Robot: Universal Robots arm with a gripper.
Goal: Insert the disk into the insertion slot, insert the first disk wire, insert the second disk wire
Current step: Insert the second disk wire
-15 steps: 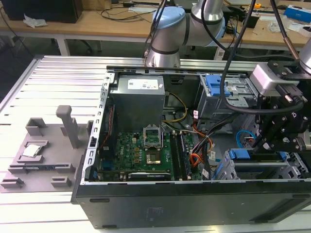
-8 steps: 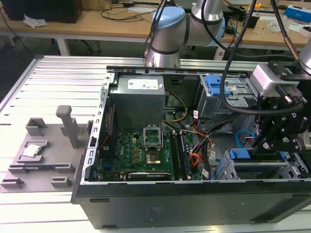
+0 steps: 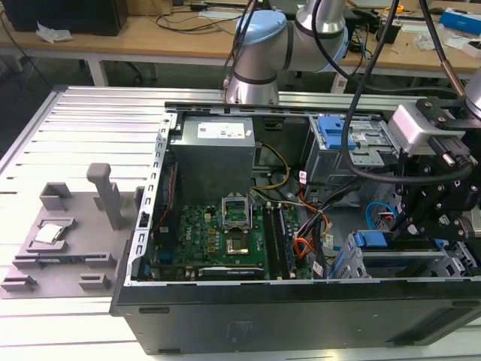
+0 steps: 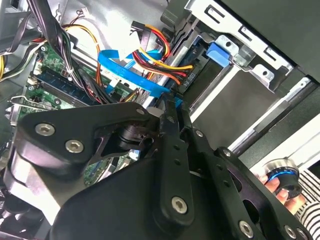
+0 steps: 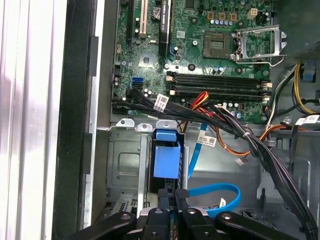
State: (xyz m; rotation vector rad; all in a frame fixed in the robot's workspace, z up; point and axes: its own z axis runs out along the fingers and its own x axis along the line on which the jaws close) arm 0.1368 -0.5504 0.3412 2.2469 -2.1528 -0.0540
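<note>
1 black gripper (image 5: 172, 197) hangs inside the open computer case (image 3: 301, 316), fingers nearly together at the end of 1 flat blue cable (image 5: 212, 192), just beside the blue carrier (image 5: 166, 157) of the disk sitting in the insertion slot (image 5: 125, 165). Whether it actually grips the cable is unclear. No writing is legible.

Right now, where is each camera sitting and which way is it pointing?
Exterior view: off the arm, looking down into the open computer case; the robot arm shows.
First wrist view: rides the wrist, facing the motherboard and blue cable; the claw shows.
Second wrist view: on the wrist, facing along the claw toward the drive cage.
Both wrist views share the blue cable.
</note>
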